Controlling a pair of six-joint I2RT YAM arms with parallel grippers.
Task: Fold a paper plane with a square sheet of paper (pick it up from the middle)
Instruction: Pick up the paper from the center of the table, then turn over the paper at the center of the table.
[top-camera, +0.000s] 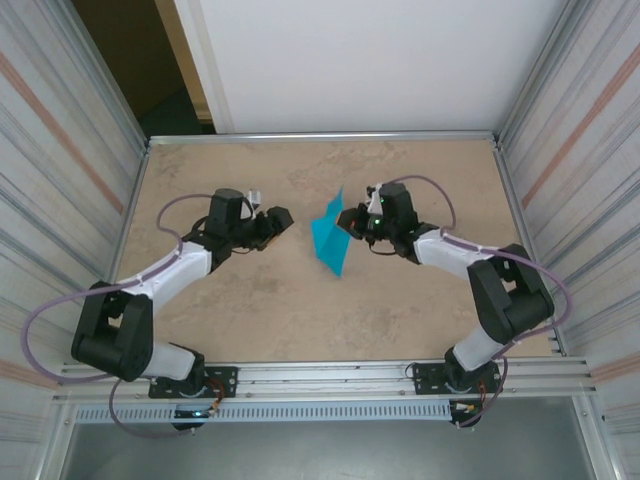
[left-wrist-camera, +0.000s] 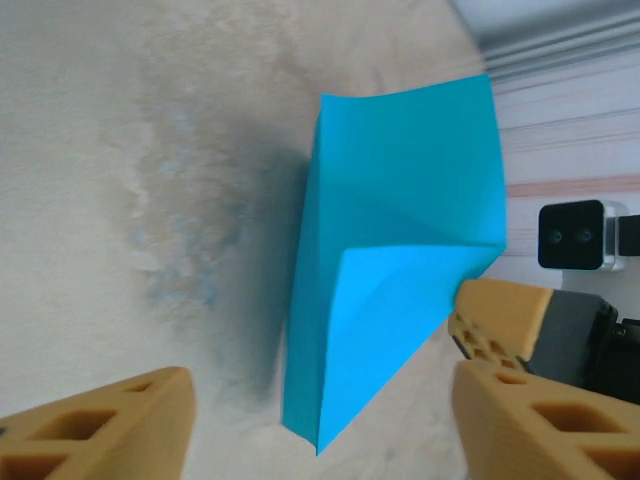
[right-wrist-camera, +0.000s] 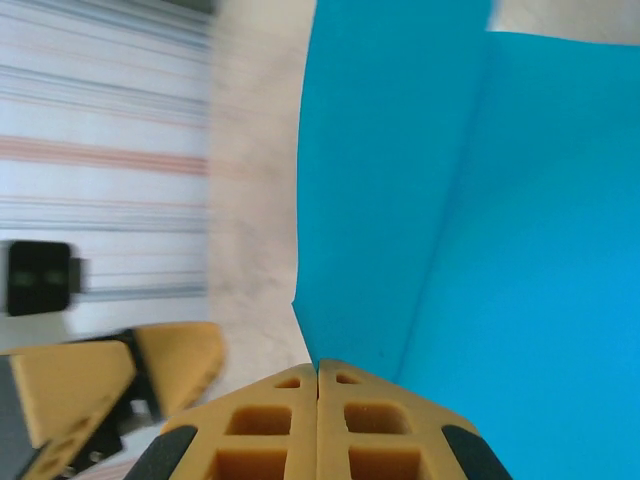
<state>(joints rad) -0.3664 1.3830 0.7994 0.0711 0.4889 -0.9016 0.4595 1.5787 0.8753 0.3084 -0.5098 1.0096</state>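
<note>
Looks like a robot lab test cell. Table (top-camera: 300, 320) w/ beige stone-look top is boxed in: ribbed, striped panels (top-camera: 50, 150) along its left & right sides, white board (top-camera: 380, 60) behind its far edge, dark gap (top-camera: 140, 70) past its far-left corner. Alu rail (top-camera: 330, 375) runs along table's near edge, w/ two black-and-white arms (top-camera: 170, 270) bolted to it. Greyish cables (top-camera: 168, 208) loop off the arms over the table. Slotted strip (top-camera: 300, 412) sits just outside the rail, on table's near side.
</note>
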